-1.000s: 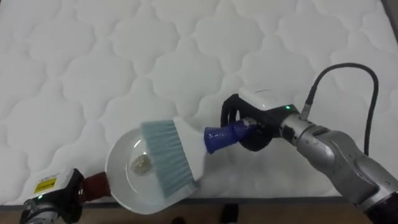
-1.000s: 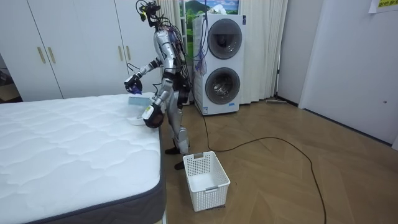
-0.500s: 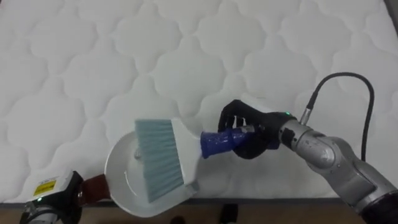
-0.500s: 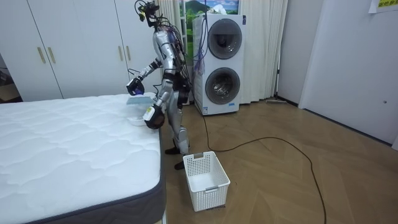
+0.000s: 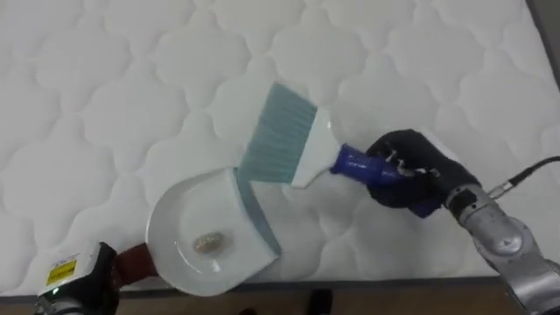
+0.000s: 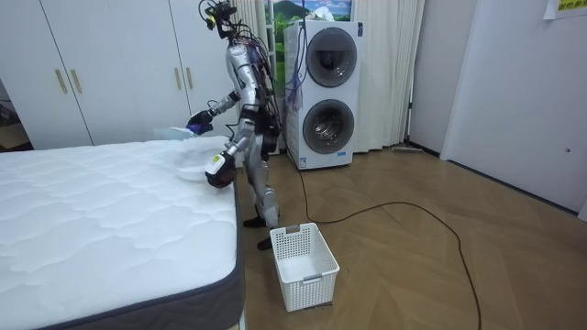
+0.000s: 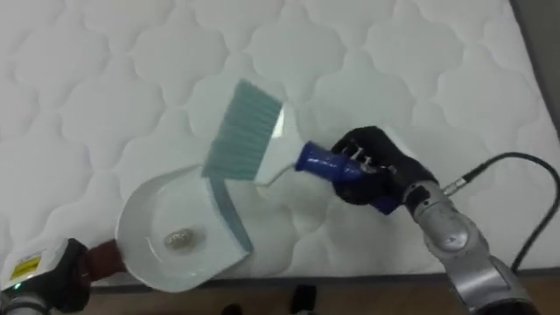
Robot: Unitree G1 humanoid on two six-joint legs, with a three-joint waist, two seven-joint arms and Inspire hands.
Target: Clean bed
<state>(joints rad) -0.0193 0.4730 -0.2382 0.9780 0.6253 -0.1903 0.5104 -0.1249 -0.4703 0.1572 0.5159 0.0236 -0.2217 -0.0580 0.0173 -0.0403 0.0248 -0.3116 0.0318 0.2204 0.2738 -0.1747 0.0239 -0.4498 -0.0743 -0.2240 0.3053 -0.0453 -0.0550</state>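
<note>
1. My right hand (image 5: pixel 411 171) is curled tight round the blue handle of the brush (image 5: pixel 293 144). The teal bristles fan out to the left of that hand, over the white quilted mattress (image 5: pixel 105 79).
2. Past the bristles, down and to the left of that hand, the white dustpan (image 5: pixel 171 227) lies at the bed's near edge. The bristle end reaches its lip; I cannot tell whether they touch.
3. A small clump of dirt (image 5: pixel 207 242) sits inside the pan.
4. My left hand (image 5: pixel 92 273) grips the pan's red handle.

White dustpan (image 5: pixel 175 229) at mattress (image 5: pixel 105 96) edge, crumb (image 5: pixel 207 242) inside, blue-handled brush (image 5: pixel 297 150) angled above its rim
</note>
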